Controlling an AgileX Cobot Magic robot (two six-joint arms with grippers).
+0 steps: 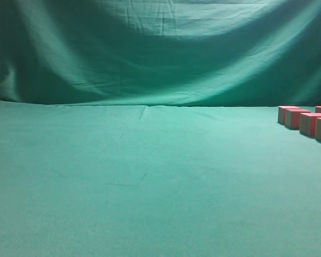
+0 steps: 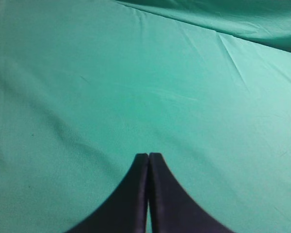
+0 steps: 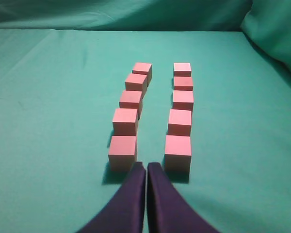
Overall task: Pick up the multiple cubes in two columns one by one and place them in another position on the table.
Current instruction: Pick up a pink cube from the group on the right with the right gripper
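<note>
Your cubes (image 3: 153, 114) sit on the tabletop (image 3: 48, 121) in two columns of five, running from near to far in the right wrist view, with a lane of bare tabletop between them. The right gripper (image 3: 146, 167) hangs at the near end of that lane, between the two nearest cubes. In the exterior view you find the cubes at the far right edge.
</note>
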